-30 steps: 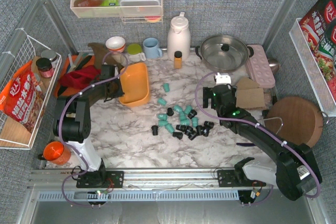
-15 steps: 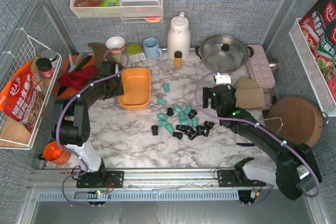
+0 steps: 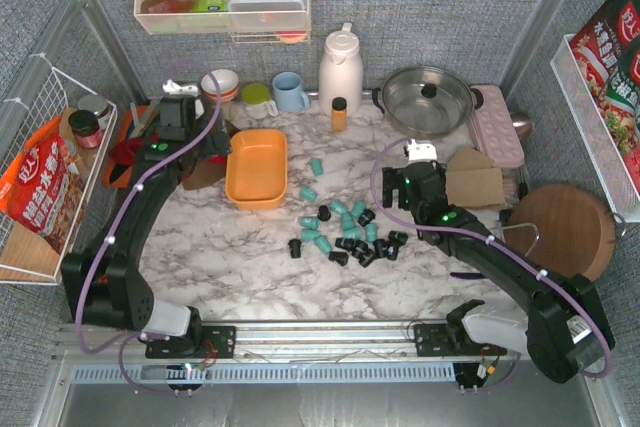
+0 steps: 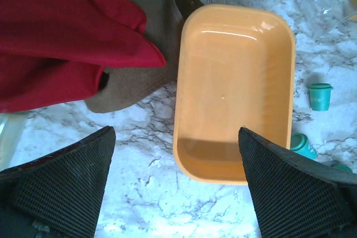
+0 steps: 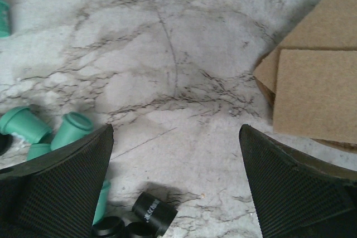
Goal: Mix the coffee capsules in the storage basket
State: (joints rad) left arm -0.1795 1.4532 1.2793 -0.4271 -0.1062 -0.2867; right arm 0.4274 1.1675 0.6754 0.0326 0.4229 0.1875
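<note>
The storage basket (image 3: 257,168), an orange-yellow tray, lies flat and empty on the marble table; in the left wrist view the basket (image 4: 234,82) fills the middle. My left gripper (image 3: 200,154) hovers at its left side, open and holding nothing (image 4: 175,132). The coffee capsules (image 3: 345,232), teal and black, lie scattered on the table right of the basket; two teal ones (image 3: 316,166) sit closest to it. My right gripper (image 3: 397,193) is open over bare marble (image 5: 175,129) just right of the heap, with teal capsules (image 5: 72,129) and a black one (image 5: 153,211) at its lower left.
A red cloth (image 3: 140,152) lies left of the basket. At the back stand a bowl (image 3: 220,82), blue mug (image 3: 290,91), white jug (image 3: 340,69), small bottle (image 3: 339,113) and lidded pot (image 3: 428,99). Brown pads (image 3: 475,182) and a round board (image 3: 565,227) lie on the right.
The left gripper opened and let go of the basket, which went from tilted to flat on the table. The left arm rose almost straight up. The right arm barely moved.
</note>
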